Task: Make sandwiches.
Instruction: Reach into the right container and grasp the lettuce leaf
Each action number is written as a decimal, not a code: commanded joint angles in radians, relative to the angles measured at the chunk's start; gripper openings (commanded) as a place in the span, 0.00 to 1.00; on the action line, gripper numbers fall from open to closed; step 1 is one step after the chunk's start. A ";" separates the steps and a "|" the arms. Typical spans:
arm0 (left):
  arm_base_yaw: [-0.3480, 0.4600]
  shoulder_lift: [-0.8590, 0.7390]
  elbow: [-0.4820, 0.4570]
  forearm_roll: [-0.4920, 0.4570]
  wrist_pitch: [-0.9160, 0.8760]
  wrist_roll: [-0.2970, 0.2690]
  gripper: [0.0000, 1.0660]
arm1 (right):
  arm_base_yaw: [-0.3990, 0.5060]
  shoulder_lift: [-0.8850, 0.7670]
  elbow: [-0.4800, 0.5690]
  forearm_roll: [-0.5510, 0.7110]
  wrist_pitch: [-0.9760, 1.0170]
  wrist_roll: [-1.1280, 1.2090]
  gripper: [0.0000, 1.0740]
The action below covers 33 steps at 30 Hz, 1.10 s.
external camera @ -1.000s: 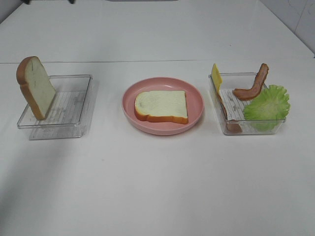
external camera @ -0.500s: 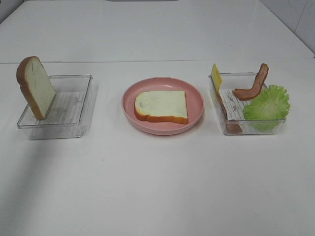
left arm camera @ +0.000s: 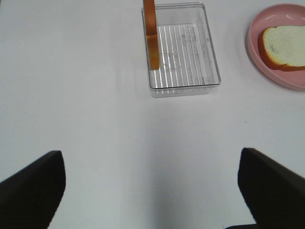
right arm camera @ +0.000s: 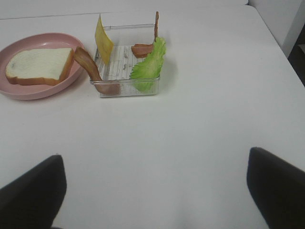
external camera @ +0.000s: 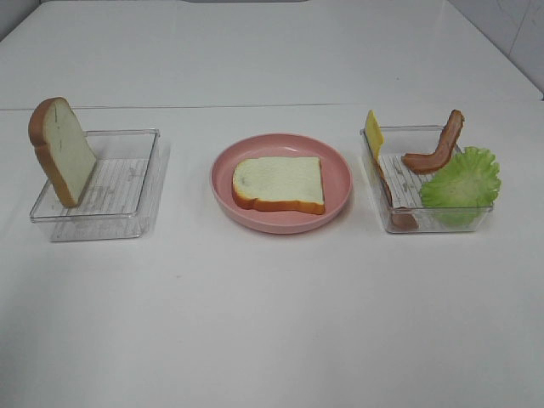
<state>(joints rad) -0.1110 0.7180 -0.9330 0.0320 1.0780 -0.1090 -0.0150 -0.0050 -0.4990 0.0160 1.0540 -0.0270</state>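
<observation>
One white bread slice (external camera: 279, 184) with orange-brown crust lies flat on the pink plate (external camera: 340, 170) at the middle. A second bread slice (external camera: 62, 150) leans upright in the left clear tray (external camera: 119, 183). The right clear tray (external camera: 399, 183) holds a yellow cheese square (external camera: 373, 133), two brown bacon strips (external camera: 438, 146) and a green lettuce leaf (external camera: 461, 185). My left gripper (left arm camera: 152, 191) is open and empty over bare table, short of the left tray (left arm camera: 183, 52). My right gripper (right arm camera: 155, 191) is open and empty, short of the right tray (right arm camera: 128, 88). Neither gripper shows in the high view.
The white table (external camera: 272, 323) carries only the two trays and the plate in one row. A seam (external camera: 272, 106) runs across it behind them. The table's right edge (right arm camera: 274, 43) shows in the right wrist view.
Dark bits at the top edge of the high view have gone, and the shadow on the table's left side has faded. The food, plate and trays have not moved.
</observation>
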 commanded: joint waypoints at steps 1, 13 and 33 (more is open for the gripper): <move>-0.007 -0.122 0.064 0.024 -0.012 -0.010 0.84 | -0.002 -0.016 -0.002 0.001 -0.003 -0.009 0.92; -0.007 -0.727 0.300 -0.012 0.064 0.032 0.84 | -0.002 -0.016 -0.002 0.001 -0.003 -0.009 0.92; -0.003 -0.740 0.434 -0.085 -0.045 0.100 0.83 | -0.002 -0.012 -0.002 0.006 -0.003 -0.009 0.92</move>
<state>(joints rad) -0.1110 -0.0070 -0.5020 -0.0440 1.0480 -0.0150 -0.0150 -0.0050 -0.4990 0.0180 1.0540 -0.0270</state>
